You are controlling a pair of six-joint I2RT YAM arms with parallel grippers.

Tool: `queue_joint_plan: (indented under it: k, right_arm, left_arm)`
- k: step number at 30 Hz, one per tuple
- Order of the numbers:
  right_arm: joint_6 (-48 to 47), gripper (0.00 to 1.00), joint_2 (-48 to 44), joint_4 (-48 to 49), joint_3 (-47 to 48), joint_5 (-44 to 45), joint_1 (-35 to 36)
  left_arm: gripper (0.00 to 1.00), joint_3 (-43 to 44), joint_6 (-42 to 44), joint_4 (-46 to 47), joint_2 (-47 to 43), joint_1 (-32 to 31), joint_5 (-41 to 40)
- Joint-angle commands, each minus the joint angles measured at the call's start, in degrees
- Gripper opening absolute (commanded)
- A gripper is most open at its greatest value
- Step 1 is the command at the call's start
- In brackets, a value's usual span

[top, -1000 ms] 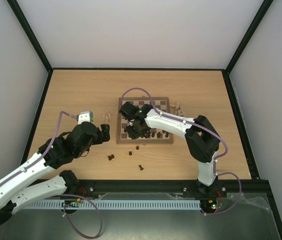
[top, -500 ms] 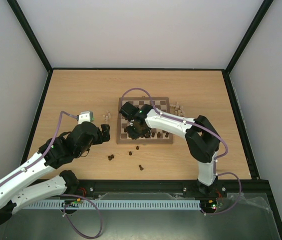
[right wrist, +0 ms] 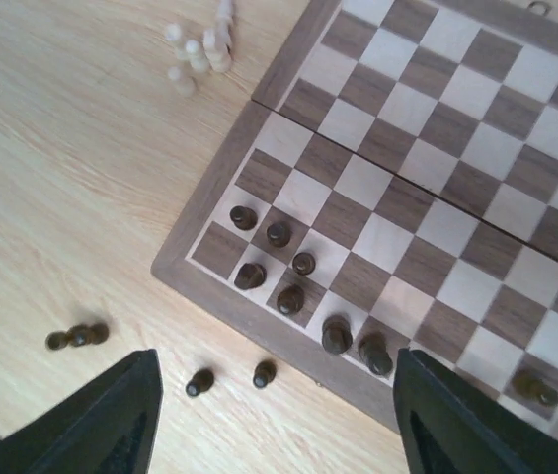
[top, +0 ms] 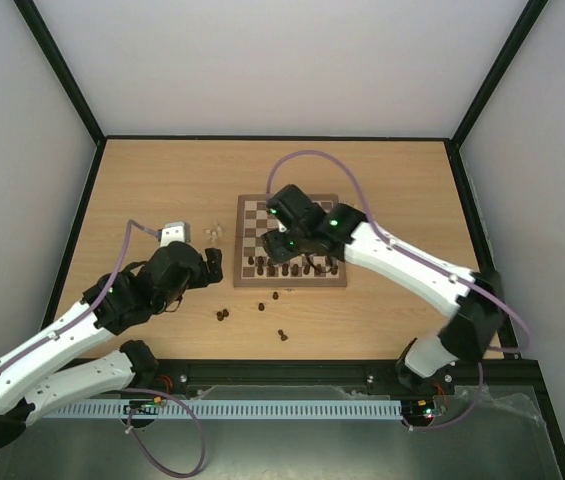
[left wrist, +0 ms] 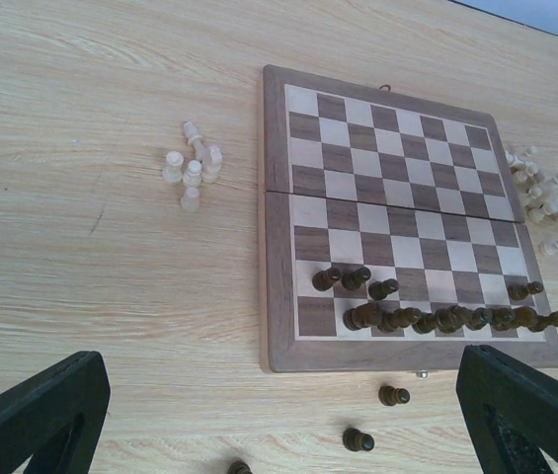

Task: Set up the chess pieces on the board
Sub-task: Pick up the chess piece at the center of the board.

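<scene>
The right claw (right wrist: 277, 395) hangs over the near left corner of the board (left wrist: 397, 197), its fingers well apart with nothing between them. The left claw (left wrist: 274, 405) waits at the board's near left side, spread wide and empty too. The dark pieces (left wrist: 446, 318) crowd the two nearest rows. Several loose dark pieces (right wrist: 199, 382) lie on the table (top: 162, 180) just off the near edge, and pale pieces (left wrist: 192, 168) sit in clusters at the board's left and right sides.

The main risk, as I judge it, is a spread finger sweeping the packed chessmen while dropping for a loose one, since those lie so near the frame. A tiny piece could also tip or squirt out of a badly centred pinch.
</scene>
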Motion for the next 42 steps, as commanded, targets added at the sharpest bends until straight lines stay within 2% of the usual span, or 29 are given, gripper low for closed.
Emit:
queue_joint_plan:
  k: [1, 5, 11, 19, 24, 28, 35, 42]
  right_arm:
    - [1.7, 0.72, -9.0, 1.2, -5.2, -0.6, -0.1]
    - [2.8, 1.0, -16.1, 2.9, -10.3, -2.7, -0.1]
    - [4.4, 0.98, -25.5, 3.8, -19.7, -5.0, -0.1]
    - [8.3, 0.99, -38.3, 5.0, -30.7, -15.1, -0.1]
    - [11.6, 0.99, -43.2, 6.0, -35.4, -23.3, 0.0]
    - [14.3, 0.99, -47.0, 10.8, -40.4, -27.9, -0.1]
    - [20.7, 0.99, -51.3, 10.6, -40.9, -21.6, -0.1]
    - [24.1, 0.98, -57.3, 10.8, -44.6, -17.5, -0.1]
  left_arm:
    - [0.99, 0.5, 0.8, 0.3, 0.0, 0.3, 0.0]
    - [0.99, 1.5, 1.4, 0.9, 0.7, 0.4, 0.6]
    - [0.99, 2.9, 2.1, 2.1, 0.7, 0.4, 1.6]
    - [0.99, 2.7, 5.0, 6.1, 4.5, 0.5, 4.5]
    - [0.99, -3.4, 6.0, 14.5, 4.2, 0.4, 10.1]
    - [0.99, -9.0, 6.7, 22.9, 4.6, 0.4, 17.7]
    - [0.99, -11.6, 6.3, 23.7, 2.6, -2.2, 19.4]
    - [0.99, -13.8, 1.5, 23.9, -0.8, -3.2, 19.2]
